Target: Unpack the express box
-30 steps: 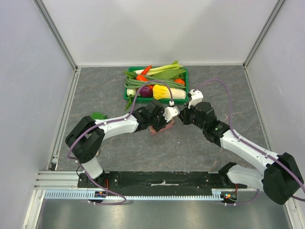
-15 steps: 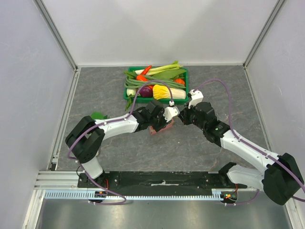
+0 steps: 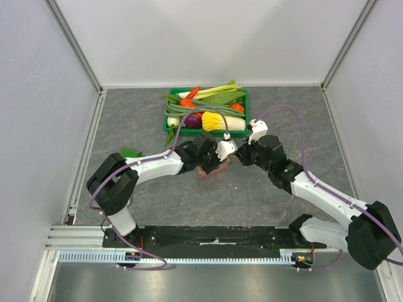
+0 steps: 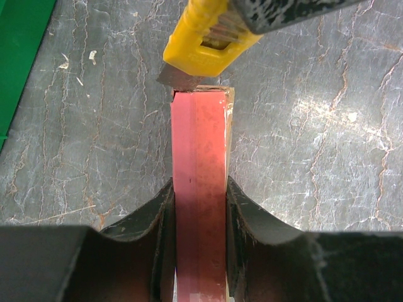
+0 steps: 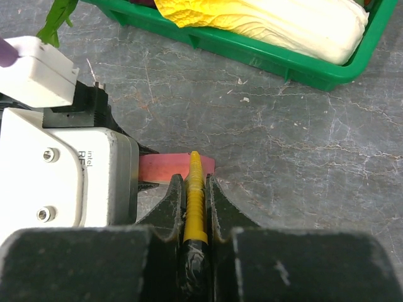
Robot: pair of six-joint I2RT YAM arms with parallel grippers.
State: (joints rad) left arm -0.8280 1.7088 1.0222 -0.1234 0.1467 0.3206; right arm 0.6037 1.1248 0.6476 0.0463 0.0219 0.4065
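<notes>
Left wrist view: the one express box (image 4: pixel 198 145), a thin salmon-pink cardboard rectangle with plain faces and pale raw edges, stands on its narrow edge on the grey, marbled, stone-look table (image 4: pixel 315 126). The left gripper (image 4: pixel 199 192) pinches it across the flat faces, with one matte black finger pressed to each side. At the box's far end, the dull grey blade (image 4: pixel 175 78) of a single yellow plastic utility knife (image 4: pixel 204 41) touches the top corner, where the cardboard looks slightly frayed.

In the right wrist view, the right gripper (image 5: pixel 192 189) is clamped on the knife's ribbed yellow handle, and the knife points at the pink edge. Just to its left, the left wrist's white plastic camera housing (image 5: pixel 63 176) carries small grey lettering that reads "intel" and then an "R"; the rest cannot be read. One green plastic crate (image 5: pixel 302 69) holds a pale, crinkled cabbage (image 5: pixel 283 22).

From the top external camera, the two arms meet mid-table with the box between them, just in front of the crate. The crate's vegetables are too jumbled to count.
</notes>
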